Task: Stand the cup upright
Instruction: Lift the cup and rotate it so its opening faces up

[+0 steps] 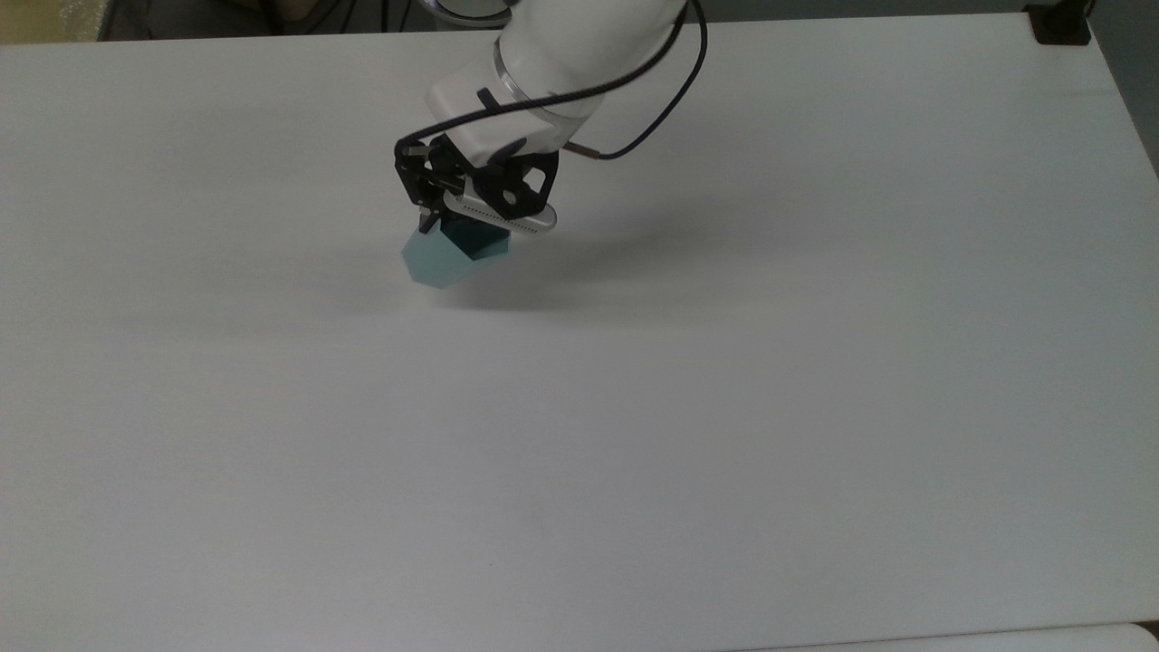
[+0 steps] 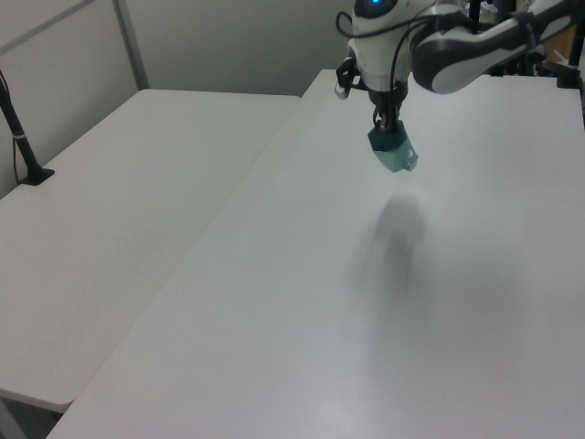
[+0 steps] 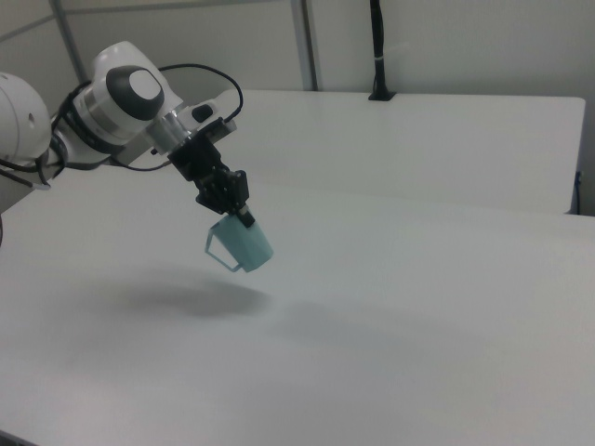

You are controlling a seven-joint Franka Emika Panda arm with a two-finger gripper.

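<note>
The pale teal faceted cup (image 1: 439,261) hangs in the air above the white table (image 1: 724,407), tilted, with its dark teal inside (image 1: 476,238) facing up and toward the top view's right. My gripper (image 1: 438,220) is shut on the cup's rim from above. In the left view the cup (image 2: 394,152) hangs below the gripper (image 2: 385,129), and its shadow lies on the table lower in the picture. The right view has the cup (image 3: 245,245) below the gripper (image 3: 243,219), base pointing down to the right view's right, with its thin angular handle (image 3: 218,248) on the right view's left.
A second white table (image 2: 119,210) adjoins on the left view's left, carrying a black post (image 2: 22,135). Another black post (image 3: 376,48) stands at the far table edge in the right view. A dark clamp (image 1: 1059,23) sits at the top view's upper right corner.
</note>
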